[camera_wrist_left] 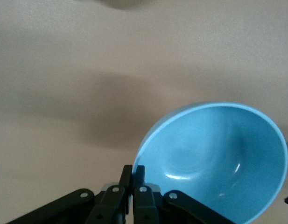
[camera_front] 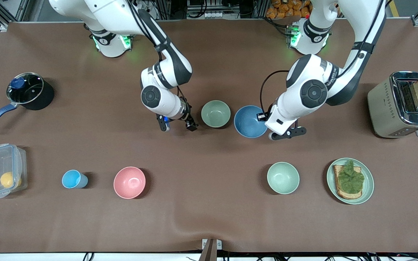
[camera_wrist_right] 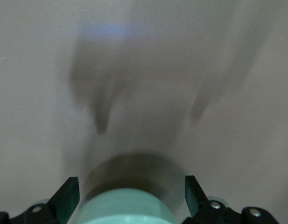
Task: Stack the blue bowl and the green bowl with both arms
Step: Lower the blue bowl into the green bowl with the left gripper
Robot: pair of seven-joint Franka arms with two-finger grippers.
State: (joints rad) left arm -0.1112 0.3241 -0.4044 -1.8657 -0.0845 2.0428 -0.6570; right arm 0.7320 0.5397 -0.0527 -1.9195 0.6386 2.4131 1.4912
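blue bowl [camera_front: 249, 121] sits mid-table, tilted, its rim pinched by the left gripper [camera_front: 271, 131] at the bowl's 2 to 3 o'clock in the front view; left wrist view shows the fingers [camera_wrist_left: 133, 179] clamped tight on the rim of the blue bowl [camera_wrist_left: 214, 163], which looks lifted at an angle. green bowl [camera_front: 215, 114] is just beside it at its 9 o'clock, toward the right arm's end, flat on the table [camera_front: 209, 217], apart from the blue one.

right gripper [camera_front: 177, 125] is at the green bowl's 9 o'clock, close beside it, jaws spread wide, holding nothing. Right wrist view has the green bowl [camera_wrist_right: 127, 207] between the spread fingers [camera_wrist_right: 66, 196].

Risks, my guess: the thin one-sided rim pinch could let the blue bowl swing or slip. If the blue bowl comes in tilted it could catch the green rim and shove or tip it. The right gripper, so close, could nudge the green bowl off position, or the two arms could crowd each other.

Counts: bowls 4, namely blue, green, pink bowl [camera_front: 129, 182], mint bowl [camera_front: 283, 177]. One each: cup [camera_front: 73, 179], pot [camera_front: 29, 90], plastic box [camera_front: 1, 170], plate [camera_front: 368, 185] with toast, toaster [camera_front: 385, 108].
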